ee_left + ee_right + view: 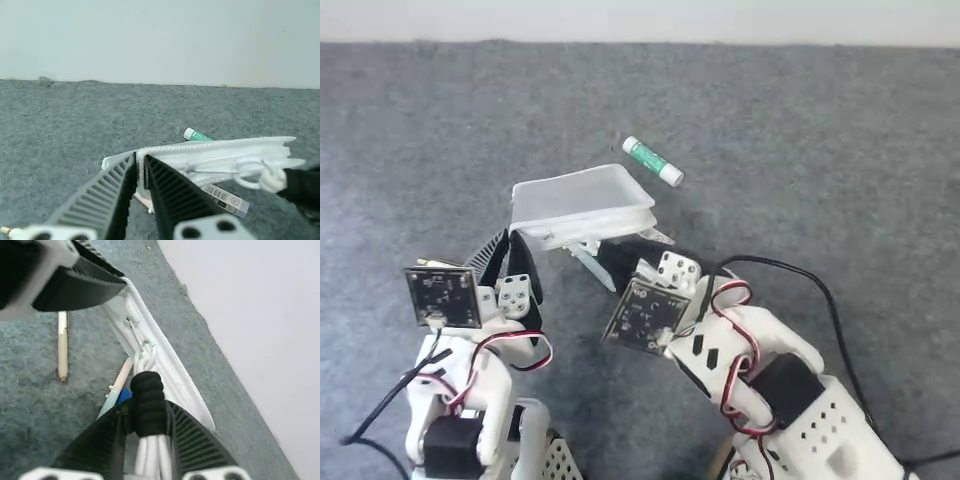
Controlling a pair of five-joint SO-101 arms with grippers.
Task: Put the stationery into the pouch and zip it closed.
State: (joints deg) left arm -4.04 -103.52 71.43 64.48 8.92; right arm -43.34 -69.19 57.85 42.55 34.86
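Running crosswise — pouch (582, 200) — glue stick (653, 161) aslant

The high camera hangs above and behind me, looking steeply down on the table (840, 120); the pouch (582, 200) sits just left of centre. My left wrist camera rides low, sighting along my left gripper (140, 159) toward the wall (160, 35). My right wrist camera peers down past my right gripper (147, 407), very close. All three share the pouch; the first two, the glue stick (653, 161) too.
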